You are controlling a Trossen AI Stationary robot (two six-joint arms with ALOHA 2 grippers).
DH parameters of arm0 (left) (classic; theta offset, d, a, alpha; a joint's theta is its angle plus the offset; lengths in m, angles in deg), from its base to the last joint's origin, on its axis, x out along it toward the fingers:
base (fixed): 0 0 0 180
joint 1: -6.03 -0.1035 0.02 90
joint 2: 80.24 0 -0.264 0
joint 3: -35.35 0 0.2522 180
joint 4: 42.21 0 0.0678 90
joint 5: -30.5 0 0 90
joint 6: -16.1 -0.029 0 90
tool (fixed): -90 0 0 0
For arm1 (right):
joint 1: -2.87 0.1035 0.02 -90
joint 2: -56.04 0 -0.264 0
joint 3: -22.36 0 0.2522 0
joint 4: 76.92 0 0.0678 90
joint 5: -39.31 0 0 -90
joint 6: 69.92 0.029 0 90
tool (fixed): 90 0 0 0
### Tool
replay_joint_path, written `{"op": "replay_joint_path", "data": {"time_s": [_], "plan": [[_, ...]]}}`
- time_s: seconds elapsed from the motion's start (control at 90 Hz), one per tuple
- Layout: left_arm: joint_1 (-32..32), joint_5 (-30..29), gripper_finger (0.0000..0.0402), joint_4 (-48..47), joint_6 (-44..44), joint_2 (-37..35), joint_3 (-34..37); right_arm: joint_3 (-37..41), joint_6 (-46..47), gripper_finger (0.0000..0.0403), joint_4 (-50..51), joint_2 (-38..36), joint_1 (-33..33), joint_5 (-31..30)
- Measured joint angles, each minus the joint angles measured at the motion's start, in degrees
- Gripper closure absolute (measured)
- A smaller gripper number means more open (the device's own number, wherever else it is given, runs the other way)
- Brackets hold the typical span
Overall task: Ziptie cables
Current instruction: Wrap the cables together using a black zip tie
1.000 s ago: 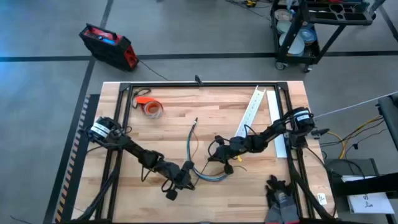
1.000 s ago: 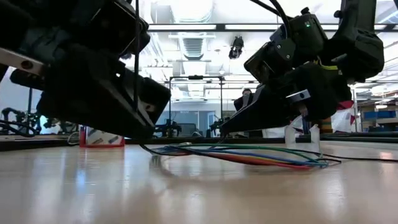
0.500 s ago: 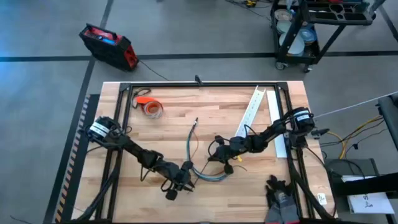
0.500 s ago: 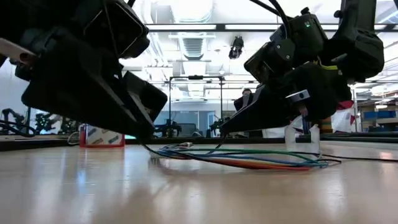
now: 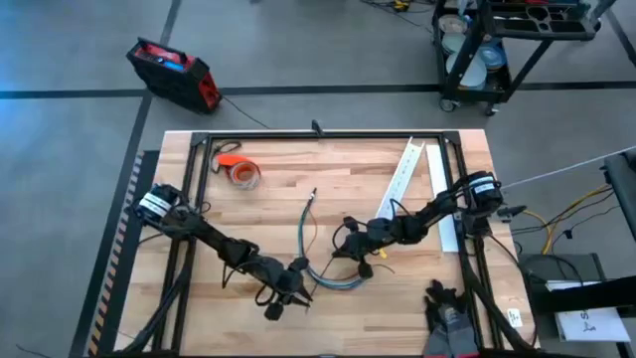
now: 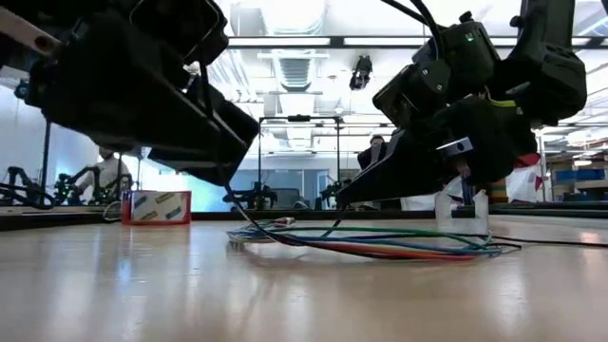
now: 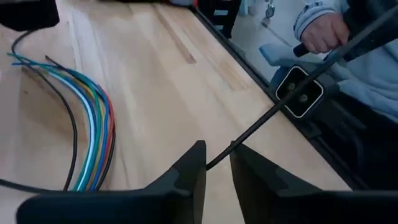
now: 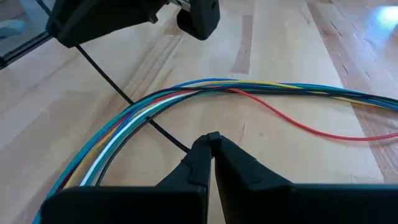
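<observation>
Broadly, a wooden table (image 5: 268,214) with a black frame carries both arms, which meet near its front middle. A long white slotted channel (image 5: 399,184) lies slanted toward the back right, and an orange tape roll (image 5: 239,170) sits toward the back left. The cables (image 5: 333,281), a loose bundle of blue, green, yellow, red and dark wires, curve across the wood between the two grippers; one strand runs back toward the table's middle. The left gripper (image 5: 286,295) sits at the front, just left of the bundle, lifted off the table in the low view; its fingers (image 7: 189,171) are parted loosely around the ziptie (image 7: 280,109), a thin dark strip that rises slanting out of them. The right gripper (image 5: 350,261) is down at the bundle's right side, its fingers (image 8: 205,155) closed together on the ziptie's other end, which crosses under the wires. Past the table's front edge, a person's hand (image 7: 322,32) shows in the left wrist view.
</observation>
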Motion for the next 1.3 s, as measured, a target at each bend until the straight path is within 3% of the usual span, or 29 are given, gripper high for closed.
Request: {"op": "replay_joint_path", "data": {"time_s": [0.367,0.6,0.822,1.067,1.3], "plan": [[0.0,-1.84,0.0344,2.25,-0.07,0.37,0.0,0.0,0.0,0.0403,0.0,0.0,0.0,-0.03],[-0.02,-3.28,0.0395,2.29,0.48,1.51,0.0,0.02,-0.02,0.0403,-0.02,0.0,0.0,-0.02],[-0.09,-5.25,0.0401,2.4,0.98,1.55,0.0,0.02,-0.02,0.0403,-0.02,0.0,0.0,-0.01],[-0.8,-7.54,0.0401,1.08,11.4,1.55,0.84,0.02,-2.22,0.0403,-0.95,0.0,0.0,-0.1],[-3.06,-5.04,0.0401,5.3,21.88,1.55,6.38,-4.12,-7.08,0.0403,1.93,0.04,0.04,-0.03]]}}
